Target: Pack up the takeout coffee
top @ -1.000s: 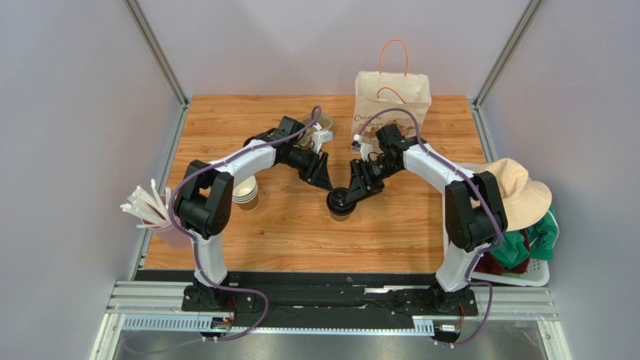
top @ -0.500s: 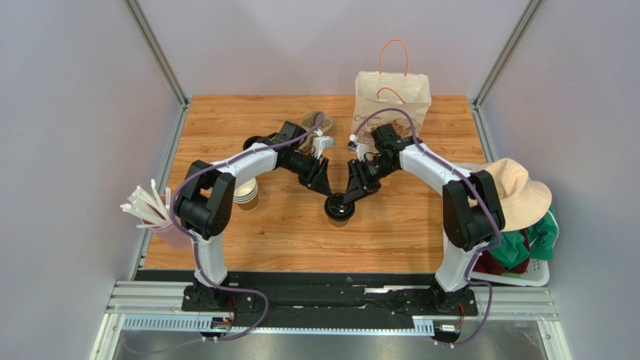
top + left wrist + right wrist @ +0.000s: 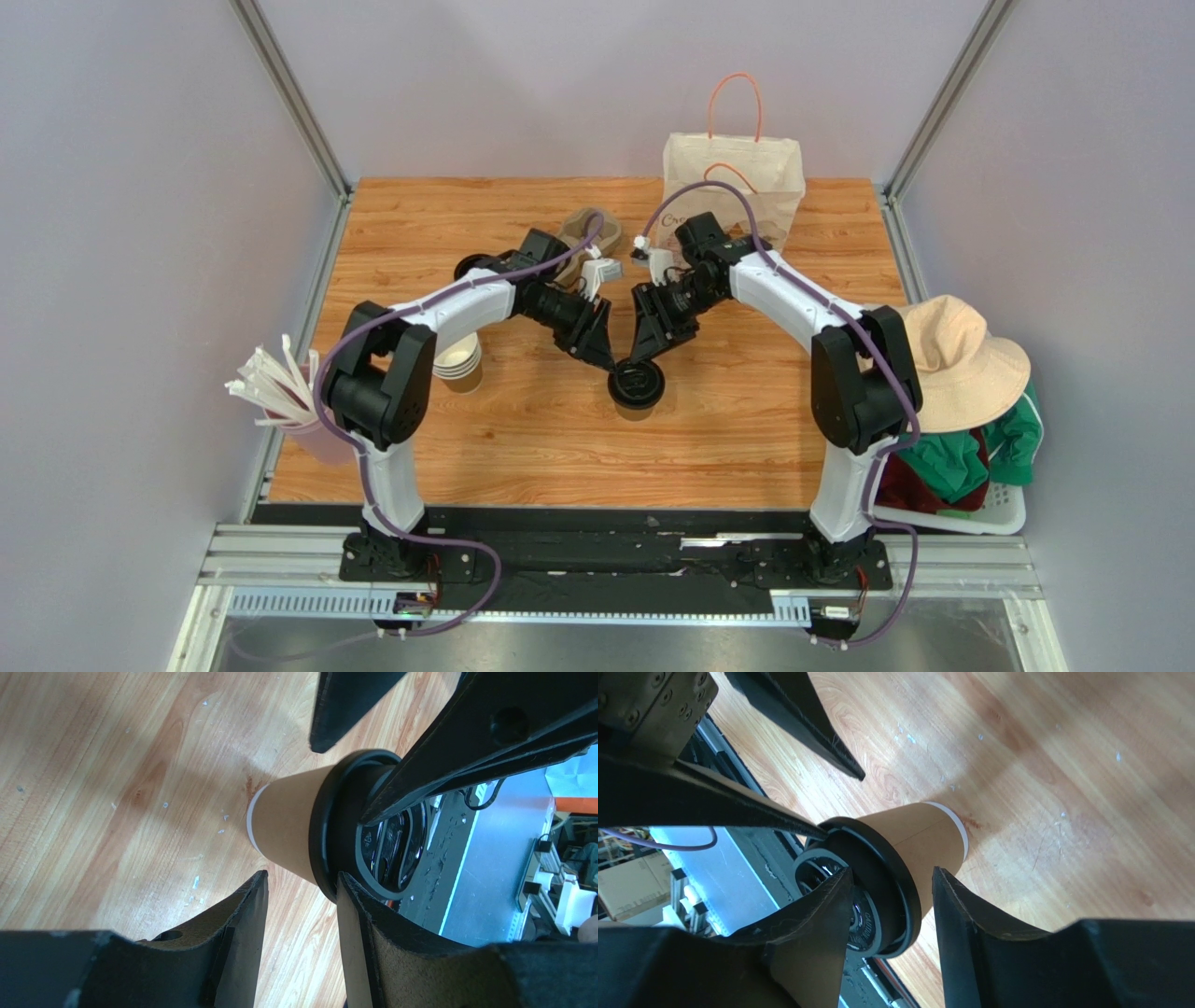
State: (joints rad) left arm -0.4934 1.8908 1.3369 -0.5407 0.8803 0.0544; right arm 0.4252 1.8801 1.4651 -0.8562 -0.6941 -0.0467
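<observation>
Coffee (image 3: 636,385) upright mid-table (image 3: 463,434), both grippers at its lid (image 3: 323,833).
Left gripper (image 3: 300,876) jaws half apart, just beside the lid's rim. Right gripper (image 3: 891,873) jaws part open at the lid's back edge, not gripping it. Bag (image 3: 732,175) stands behind.

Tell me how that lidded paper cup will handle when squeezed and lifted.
The takeout coffee looks thin-walled paper, so a hard squeeze probably dents it. Its narrow base and wider black lid suggest it tips easily when pushed high.

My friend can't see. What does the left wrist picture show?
A brown coffee cup with a black lid stands on a wooden table. The left gripper reaches from the bottom, the right gripper from the top, both open near the lid.
</observation>
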